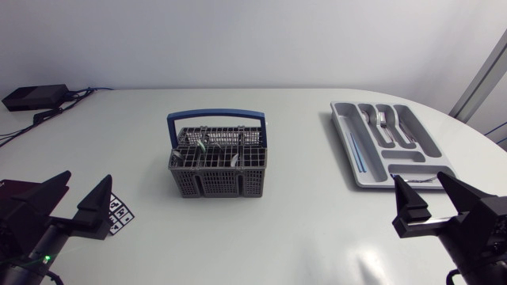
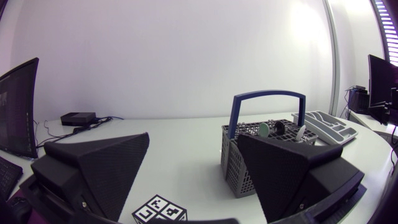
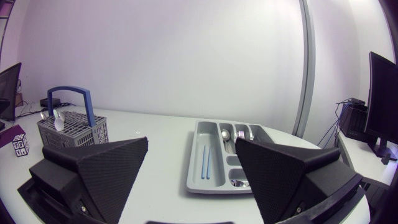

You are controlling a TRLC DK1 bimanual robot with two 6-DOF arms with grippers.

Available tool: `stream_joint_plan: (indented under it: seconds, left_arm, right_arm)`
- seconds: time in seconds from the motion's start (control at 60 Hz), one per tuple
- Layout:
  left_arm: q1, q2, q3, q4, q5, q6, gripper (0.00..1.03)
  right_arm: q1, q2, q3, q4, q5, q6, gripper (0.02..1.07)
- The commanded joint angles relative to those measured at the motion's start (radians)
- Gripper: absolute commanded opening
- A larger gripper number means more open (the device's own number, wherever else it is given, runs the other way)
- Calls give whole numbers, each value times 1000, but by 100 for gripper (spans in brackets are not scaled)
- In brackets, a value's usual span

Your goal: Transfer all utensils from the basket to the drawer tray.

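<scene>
While the left gripper (image 1: 85,176) and right gripper (image 1: 418,176) sit spread apart, utensils (image 1: 203,146) stand in the basket (image 1: 214,182); forks (image 1: 383,120) lie in the drawer tray (image 1: 348,150).

Wide bare table (image 1: 301,214) between basket (image 1: 218,182) and tray (image 1: 344,141), the two well apart: room to pass across. Over the basket, a blue handle (image 1: 216,119) arching from side to side, barring a straight drop beneath it; open grid on either side, with utensil heads (image 1: 204,146) sticking up among the cells. Nothing over the tray, several slots holding cutlery (image 1: 386,120). Beside the open left gripper (image 1: 85,178), only a flat marker card (image 1: 119,212). Open right gripper (image 1: 421,179) just at the tray's near end. Black box (image 1: 33,96) with cables at the far left corner, well apart from the basket.
</scene>
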Motion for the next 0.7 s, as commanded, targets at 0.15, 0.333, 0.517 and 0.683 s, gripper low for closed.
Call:
stream_joint_plan:
  seconds: [0.15, 0.333, 0.517, 0.683]
  left_arm:
    - [20, -8, -34, -7, -17, -20, 99]
    - [37, -8, -5, -10, -17, -20, 99]
    - [46, 1, 73, -40, -17, -21, 99]
    - [31, 99, 162, -44, -17, -50, 97]
  right_arm:
    - [0, -5, -19, 7, -4, 13, 103]
    - [-8, -7, -15, 14, -2, 13, 103]
    - [-1, -5, 13, 10, 2, 13, 103]
    - [2, 59, 56, 23, 2, 13, 102]
